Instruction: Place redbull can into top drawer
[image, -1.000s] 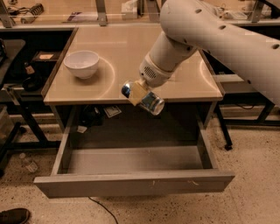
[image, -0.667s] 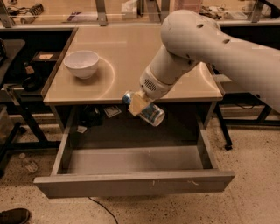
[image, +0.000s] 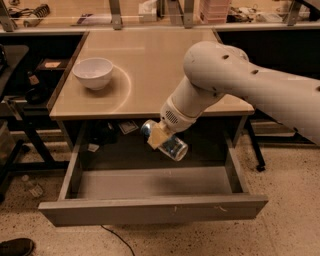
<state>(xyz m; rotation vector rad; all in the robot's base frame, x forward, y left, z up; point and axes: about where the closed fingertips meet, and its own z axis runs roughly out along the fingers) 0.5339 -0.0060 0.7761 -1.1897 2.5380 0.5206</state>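
Gripper: the gripper (image: 162, 139) hangs just below the table's near edge, over the open top drawer (image: 150, 210); one beige finger (image: 156, 137) shows, the other is hidden behind the redbull can (image: 176, 148) it clamps.
Can: middle covered by the finger; markings too blurred to read.
Arm: the arm (image: 250, 85) runs off the right edge.
Drawer: far end lost in shadow under the tabletop (image: 150, 65).
Under the table: small scraps (image: 128, 126), too dark to identify.
Near left: a dark shoe (image: 16, 246), cut by the bottom edge.
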